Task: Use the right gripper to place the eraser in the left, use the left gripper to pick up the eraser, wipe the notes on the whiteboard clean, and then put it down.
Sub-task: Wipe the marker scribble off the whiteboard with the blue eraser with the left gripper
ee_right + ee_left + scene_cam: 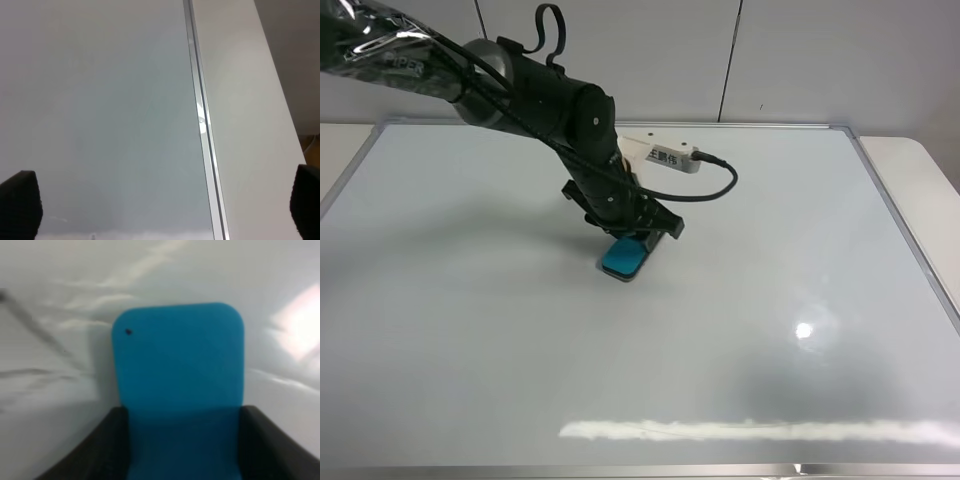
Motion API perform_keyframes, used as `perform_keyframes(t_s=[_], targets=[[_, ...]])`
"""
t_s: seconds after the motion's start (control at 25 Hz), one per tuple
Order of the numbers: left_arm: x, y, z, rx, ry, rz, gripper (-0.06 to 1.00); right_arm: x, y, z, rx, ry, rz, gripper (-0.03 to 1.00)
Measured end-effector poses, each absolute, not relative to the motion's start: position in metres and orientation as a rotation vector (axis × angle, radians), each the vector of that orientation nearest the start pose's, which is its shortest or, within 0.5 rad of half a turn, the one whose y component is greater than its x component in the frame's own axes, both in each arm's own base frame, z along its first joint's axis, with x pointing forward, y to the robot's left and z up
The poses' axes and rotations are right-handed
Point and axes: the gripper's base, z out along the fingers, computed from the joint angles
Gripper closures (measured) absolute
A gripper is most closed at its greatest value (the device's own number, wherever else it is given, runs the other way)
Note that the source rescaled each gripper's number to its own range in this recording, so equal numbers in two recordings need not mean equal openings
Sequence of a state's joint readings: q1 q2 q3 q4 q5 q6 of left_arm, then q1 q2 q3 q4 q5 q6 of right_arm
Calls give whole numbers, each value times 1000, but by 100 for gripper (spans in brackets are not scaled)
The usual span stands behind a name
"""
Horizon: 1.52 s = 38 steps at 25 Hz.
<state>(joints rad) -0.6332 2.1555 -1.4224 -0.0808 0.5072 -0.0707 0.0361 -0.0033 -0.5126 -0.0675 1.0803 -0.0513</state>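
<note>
The teal-blue eraser (622,260) sits against the whiteboard (470,300) near its middle, with my left gripper (632,243) shut on its rear end. In the left wrist view the eraser (177,375) sticks out between the two black fingers (100,455) of the left gripper (182,457), with glossy board (50,290) beyond it. My right gripper (164,202) is open and empty, its fingertips (20,200) far apart above the whiteboard (100,100) near its silver frame (200,125). It is outside the exterior high view. The notes do not show in any view.
A white labelled box (665,155) with a black cable rides on the left arm's wrist. Pale tabletop (920,170) lies beyond the board's right frame, seen also as tabletop (240,100) in the right wrist view. Ceiling-light glare (760,430) streaks the board's near edge.
</note>
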Motion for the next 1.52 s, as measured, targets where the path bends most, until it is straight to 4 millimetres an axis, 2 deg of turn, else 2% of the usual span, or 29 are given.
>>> perform_keyframes(t_s=[0.28, 0.4, 0.6, 0.88, 1.04, 1.28, 1.52], targets=[[388, -208, 120, 614, 2658, -190, 94, -8, -6, 279, -85, 2046, -90, -3], [395, -195, 120, 586, 2659, -178, 94, -8, -6, 279, -85, 2046, -90, -3], [390, -207, 119, 625, 2647, -190, 94, -8, -6, 279, -85, 2046, -90, -3], [369, -261, 118, 695, 2623, -309, 94, -8, -6, 279, -85, 2046, -90, -3], [366, -275, 118, 744, 2623, -313, 94, -8, -6, 279, -85, 2046, -90, -3], [376, -260, 117, 731, 2642, -279, 94, -8, -6, 279, -85, 2046, -90, -3], [402, -213, 117, 663, 2684, -195, 94, -8, -6, 279, -85, 2046, -90, -3]])
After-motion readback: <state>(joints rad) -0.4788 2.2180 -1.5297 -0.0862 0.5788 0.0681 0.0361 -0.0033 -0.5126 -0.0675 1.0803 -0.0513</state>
